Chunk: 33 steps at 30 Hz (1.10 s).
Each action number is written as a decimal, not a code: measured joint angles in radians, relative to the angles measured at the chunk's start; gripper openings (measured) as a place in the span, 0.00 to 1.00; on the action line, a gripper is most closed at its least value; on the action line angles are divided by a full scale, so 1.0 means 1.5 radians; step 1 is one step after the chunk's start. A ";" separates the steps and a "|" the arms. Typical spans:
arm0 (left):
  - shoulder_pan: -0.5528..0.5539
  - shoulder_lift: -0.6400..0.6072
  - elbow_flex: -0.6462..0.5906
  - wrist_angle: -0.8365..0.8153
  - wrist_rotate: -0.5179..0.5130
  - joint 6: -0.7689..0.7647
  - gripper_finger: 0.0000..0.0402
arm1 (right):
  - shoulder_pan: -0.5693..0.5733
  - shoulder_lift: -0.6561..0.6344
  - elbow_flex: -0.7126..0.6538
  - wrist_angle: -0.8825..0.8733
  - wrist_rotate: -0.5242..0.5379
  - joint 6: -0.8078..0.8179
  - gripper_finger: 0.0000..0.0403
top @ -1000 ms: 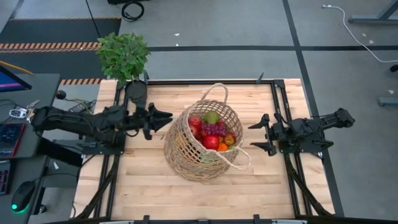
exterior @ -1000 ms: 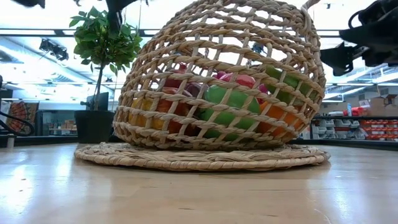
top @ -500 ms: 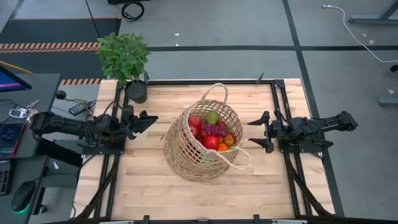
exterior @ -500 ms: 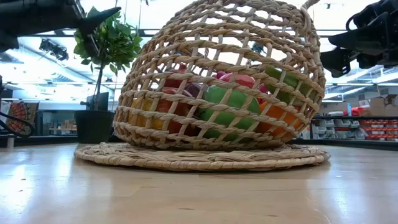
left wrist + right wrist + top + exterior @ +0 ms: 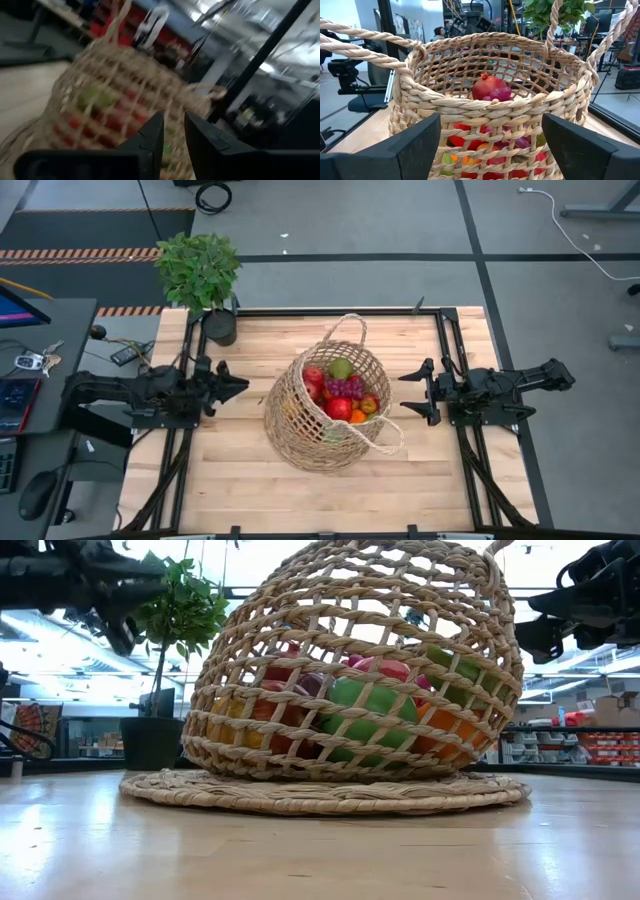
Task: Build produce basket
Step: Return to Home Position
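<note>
- Two grippers flank the basket [image 5: 290, 425], which stands mid-table [image 5: 250, 480] with all the produce [image 5: 340, 392] we can see piled inside it.
- From above, we see the left gripper [image 5: 240, 385] over the table's left side, apart from the basket. The right gripper [image 5: 404, 393] is near the basket's right side without touching it.
- The right wrist view adds what the top view cannot. Its fingers [image 5: 415, 145] stand wide apart, released and empty, and a red pomegranate [image 5: 491, 89] tops the heap behind the rim.
- The left wrist view is blurred, but we make out two fingers [image 5: 152, 145] almost together with a thin slit between them, clenched on nothing.
- The low view shows us the lower layer through the weave: a green fruit [image 5: 360, 705] with orange and yellow pieces beside it.
- The top view shows us purple grapes [image 5: 343, 387] among the red fruit.
- We also see a potted plant [image 5: 197, 268] at the table's far left corner.
</note>
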 joint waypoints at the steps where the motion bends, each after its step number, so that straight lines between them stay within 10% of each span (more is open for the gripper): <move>1: 0.000 -0.001 0.000 -0.019 0.000 0.004 0.20 | 0.000 0.000 0.000 0.000 0.000 0.000 0.87; 33: 0.030 -0.019 -0.001 -0.389 0.008 0.465 0.23 | 0.000 0.000 0.000 0.003 0.002 0.000 0.87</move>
